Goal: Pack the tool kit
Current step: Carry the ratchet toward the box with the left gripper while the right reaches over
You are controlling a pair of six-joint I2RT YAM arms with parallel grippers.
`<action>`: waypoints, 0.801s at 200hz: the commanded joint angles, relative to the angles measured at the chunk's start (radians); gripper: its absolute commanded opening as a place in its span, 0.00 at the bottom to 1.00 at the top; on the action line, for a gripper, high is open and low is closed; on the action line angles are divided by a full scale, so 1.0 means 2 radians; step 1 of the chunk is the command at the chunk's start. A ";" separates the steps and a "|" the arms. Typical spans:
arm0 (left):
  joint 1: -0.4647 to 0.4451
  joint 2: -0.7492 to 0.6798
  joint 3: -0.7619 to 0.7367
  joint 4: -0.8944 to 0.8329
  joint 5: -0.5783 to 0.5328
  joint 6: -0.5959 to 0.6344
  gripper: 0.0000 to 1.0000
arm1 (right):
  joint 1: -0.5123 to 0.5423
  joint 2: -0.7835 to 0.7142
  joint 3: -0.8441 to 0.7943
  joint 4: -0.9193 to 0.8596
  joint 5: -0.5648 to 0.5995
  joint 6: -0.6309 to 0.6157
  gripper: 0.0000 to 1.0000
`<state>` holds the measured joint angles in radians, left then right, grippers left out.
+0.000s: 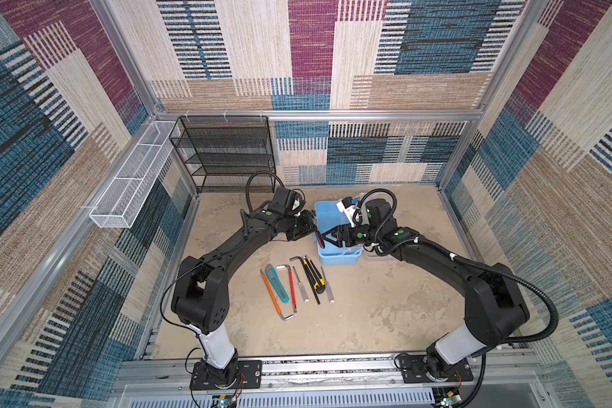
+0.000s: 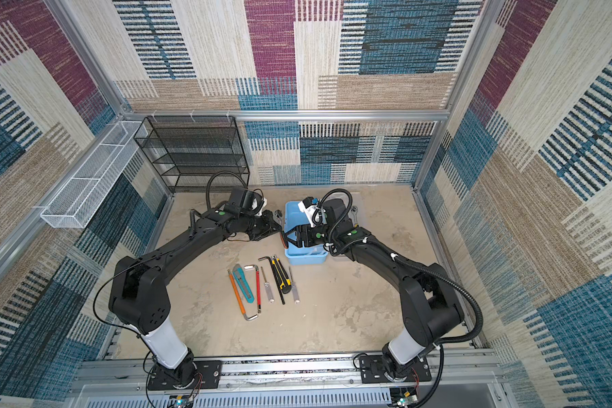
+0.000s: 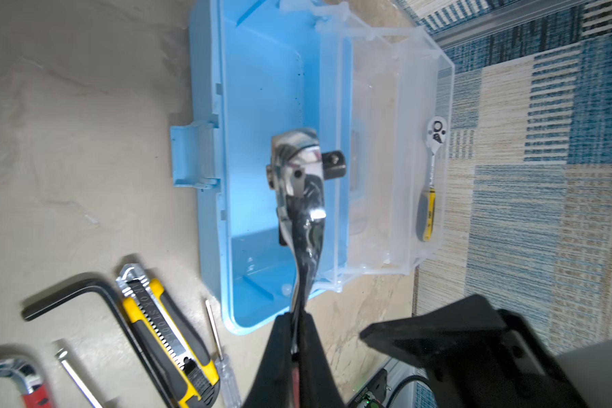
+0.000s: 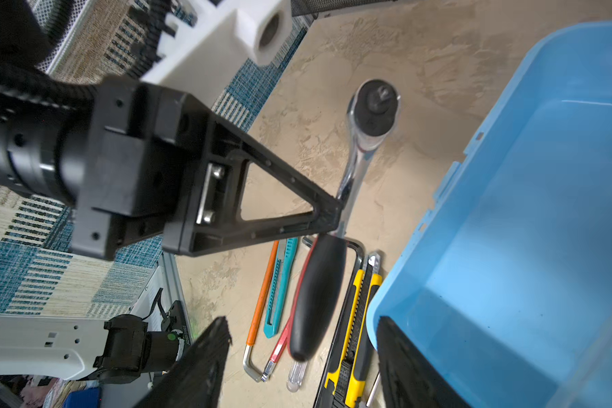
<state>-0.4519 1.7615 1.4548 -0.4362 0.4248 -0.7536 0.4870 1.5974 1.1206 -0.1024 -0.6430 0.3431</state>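
My left gripper (image 3: 295, 318) is shut on the shaft of a chrome ratchet (image 3: 297, 166), holding it over the open light blue toolbox (image 3: 255, 88). The right wrist view shows the left gripper (image 4: 336, 215) pinching that shaft, with the ratchet's black and red handle (image 4: 318, 293) hanging free. My right gripper (image 4: 301, 319) is open, one finger on each side of the handle's end, neither touching it. In both top views the grippers (image 1: 313, 226) (image 1: 325, 237) meet at the toolbox's (image 1: 336, 259) left edge. A small ratchet with a yellow grip (image 3: 430, 183) lies in the clear tray (image 3: 378, 106).
Hand tools lie in a row in front of the box: orange hex key (image 1: 271, 291), teal utility knife (image 1: 277, 284), hex key (image 1: 306, 277), yellow and black utility knife (image 1: 315, 275), clear-handled screwdrivers (image 1: 302, 288). A black mesh rack (image 1: 227, 152) and white mesh basket (image 1: 131, 180) stand at the back left.
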 commanded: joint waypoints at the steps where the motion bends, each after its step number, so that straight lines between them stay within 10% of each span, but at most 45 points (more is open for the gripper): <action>1: 0.000 0.005 0.011 0.037 0.018 -0.008 0.00 | 0.007 0.011 0.012 0.007 0.009 0.002 0.69; 83: -0.002 -0.006 -0.015 0.077 0.036 -0.019 0.00 | 0.016 0.047 0.041 -0.024 0.014 -0.013 0.63; 160: -0.003 -0.010 -0.021 0.087 0.048 -0.010 0.00 | 0.018 0.061 0.066 -0.038 0.027 -0.012 0.33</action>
<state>-0.4580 1.7515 1.4090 -0.3271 0.4877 -0.7670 0.5205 1.7184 1.2369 -0.1810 -0.6044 0.3202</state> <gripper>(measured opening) 0.092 0.398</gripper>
